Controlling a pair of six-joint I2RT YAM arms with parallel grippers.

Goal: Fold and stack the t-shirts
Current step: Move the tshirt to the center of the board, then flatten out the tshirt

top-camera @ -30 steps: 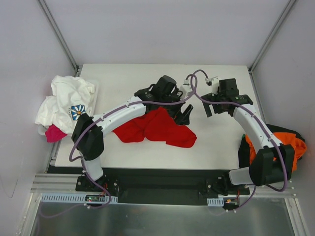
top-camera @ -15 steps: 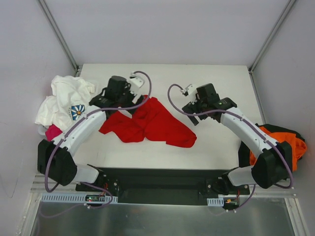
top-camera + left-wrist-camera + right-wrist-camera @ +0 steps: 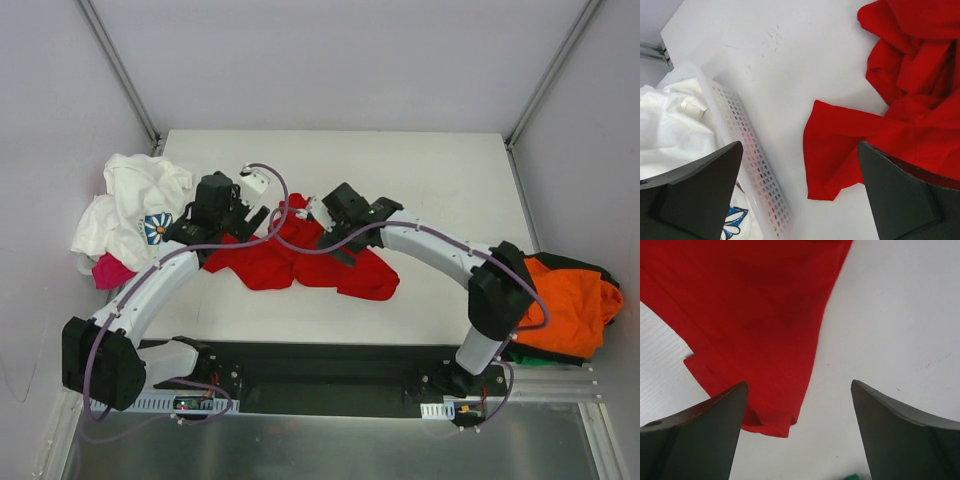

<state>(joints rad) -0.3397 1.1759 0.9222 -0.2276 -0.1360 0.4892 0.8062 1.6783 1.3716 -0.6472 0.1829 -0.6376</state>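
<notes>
Left gripper [image 3: 800, 155] has swung to the left of, and right gripper [image 3: 797, 390] over, the crumpled red t-shirt [image 3: 300, 258], both released; next pinch its edges to flatten

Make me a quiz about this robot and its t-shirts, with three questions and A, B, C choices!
1. Where is the orange t-shirt?
A) far right, beside the table
B) middle of the table
C) far left

2. What colour is the middle t-shirt?
A) blue
B) red
C) yellow

3. How are the left jaws?
A) shut on a white shirt
B) shut on a red shirt
C) open, holding nothing

Answers:
1 A: it is piled at the top view's right edge.
2 B: its crumpled cloth is bright red.
3 C: the left wrist view shows them wide apart with nothing between them.
</notes>
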